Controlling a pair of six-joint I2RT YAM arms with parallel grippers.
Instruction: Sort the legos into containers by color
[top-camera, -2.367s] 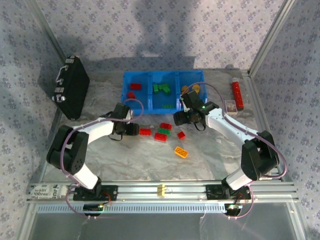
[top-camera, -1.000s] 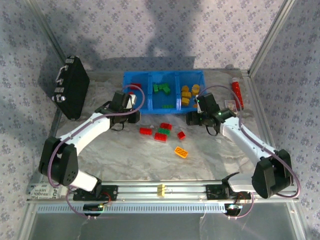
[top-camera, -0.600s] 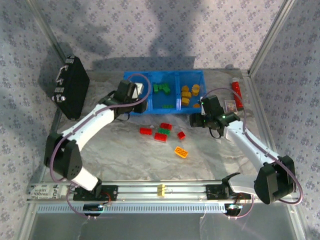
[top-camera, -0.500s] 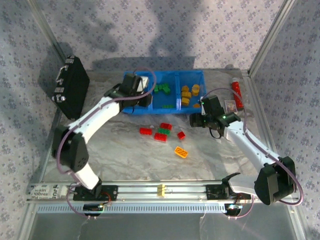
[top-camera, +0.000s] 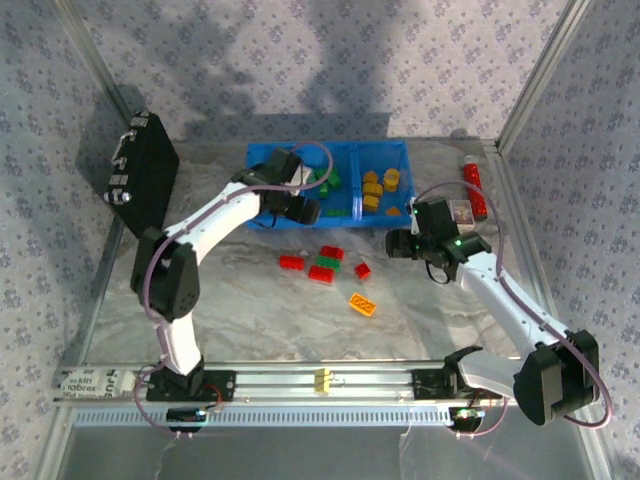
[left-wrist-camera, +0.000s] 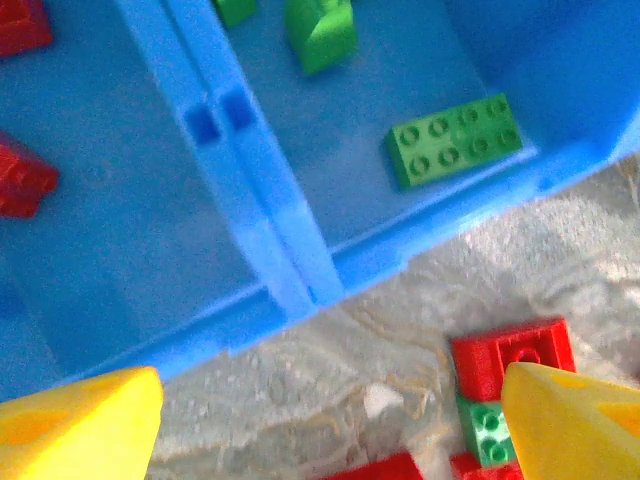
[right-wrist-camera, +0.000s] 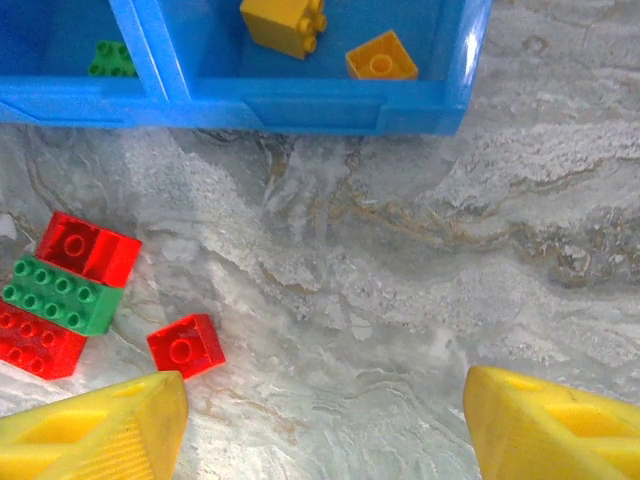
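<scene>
Left gripper (left-wrist-camera: 330, 420), spread and empty, over bin's (left-wrist-camera: 420, 255) front wall; right gripper (right-wrist-camera: 325, 420), spread and empty, near loose legos (right-wrist-camera: 88, 290).

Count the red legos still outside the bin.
4 red legos: one left of the cluster, two flanking the green lego, one right of it. More may be hidden.

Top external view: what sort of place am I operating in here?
Probably a lab robot cell rather than a home: patterned backdrop walls hung on a metal frame, a marble-look table, and an aluminium mounting rail along the near edge.
</scene>
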